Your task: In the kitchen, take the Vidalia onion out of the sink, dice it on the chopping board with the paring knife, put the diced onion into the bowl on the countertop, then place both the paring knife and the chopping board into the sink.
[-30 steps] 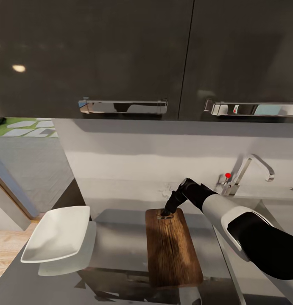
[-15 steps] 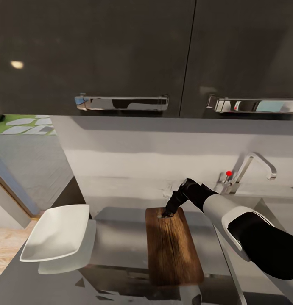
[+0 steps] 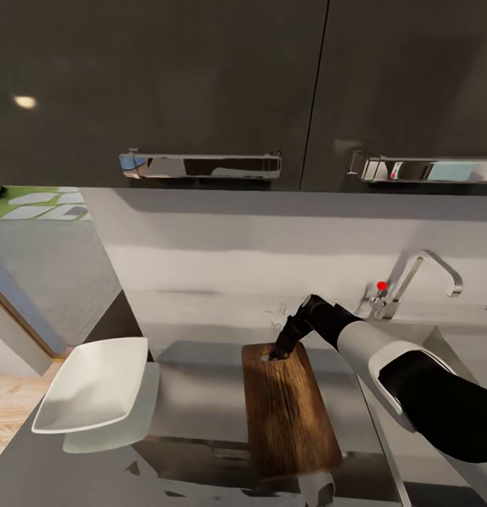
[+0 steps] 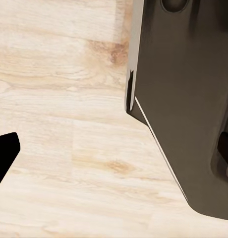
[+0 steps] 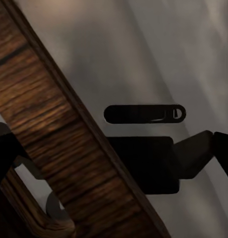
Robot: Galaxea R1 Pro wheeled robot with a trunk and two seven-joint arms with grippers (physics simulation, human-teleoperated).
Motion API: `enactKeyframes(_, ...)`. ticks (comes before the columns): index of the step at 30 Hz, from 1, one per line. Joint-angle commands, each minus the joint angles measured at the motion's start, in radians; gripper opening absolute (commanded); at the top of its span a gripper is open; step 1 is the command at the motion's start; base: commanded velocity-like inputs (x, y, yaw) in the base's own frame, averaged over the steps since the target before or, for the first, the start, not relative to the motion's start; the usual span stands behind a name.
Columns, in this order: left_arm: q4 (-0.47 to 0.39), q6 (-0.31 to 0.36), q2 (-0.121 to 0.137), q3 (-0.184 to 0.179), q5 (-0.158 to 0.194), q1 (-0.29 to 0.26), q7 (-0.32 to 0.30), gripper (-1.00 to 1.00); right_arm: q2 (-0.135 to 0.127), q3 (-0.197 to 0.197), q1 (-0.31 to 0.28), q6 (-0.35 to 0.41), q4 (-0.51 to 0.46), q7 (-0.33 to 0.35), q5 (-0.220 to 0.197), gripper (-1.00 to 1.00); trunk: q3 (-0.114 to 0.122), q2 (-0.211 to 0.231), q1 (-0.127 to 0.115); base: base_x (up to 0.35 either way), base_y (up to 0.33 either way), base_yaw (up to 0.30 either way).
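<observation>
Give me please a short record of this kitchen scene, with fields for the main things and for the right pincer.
board: brown wooden chopping board lying flat on the grey countertop
right pincer: right pincer at the board's far end, at the handle slot; grip state unclear
bowl: white bowl left of the board, apart from it
tap: chrome tap at the back right, red knob beside it

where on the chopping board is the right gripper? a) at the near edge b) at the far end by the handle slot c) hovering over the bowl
b: the right gripper sits at the chopping board's far end, at the handle slot, well away from the bowl.
</observation>
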Motion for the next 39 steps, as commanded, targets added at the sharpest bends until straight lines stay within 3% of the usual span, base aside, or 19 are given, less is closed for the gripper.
enactKeyframes(1,0.001,-0.004,0.000,0.001,0.007,-0.001,-0.001,1.00,0.000,-0.008,0.010,0.004,-0.001,0.004,0.001,1.00,-0.002,-0.001,0.001,0.000,0.000,0.000)
enactKeyframes(6,0.001,-0.004,0.000,0.001,0.007,-0.001,-0.001,1.00,0.000,-0.008,0.010,0.004,-0.001,0.003,0.001,1.00,-0.003,-0.001,0.001,0.000,0.000,0.000)
enactKeyframes(7,0.001,-0.004,0.000,0.001,0.007,-0.001,-0.001,1.00,0.000,-0.008,0.010,0.004,-0.001,0.003,0.001,-1.00,-0.003,-0.001,0.001,0.000,0.000,0.000)
enactKeyframes(39,0.001,-0.004,0.000,0.001,0.007,-0.001,-0.001,1.00,0.007,-0.008,0.010,0.006,-0.002,0.003,0.008,-1.00,-0.003,-0.001,0.001,0.000,0.000,0.000)
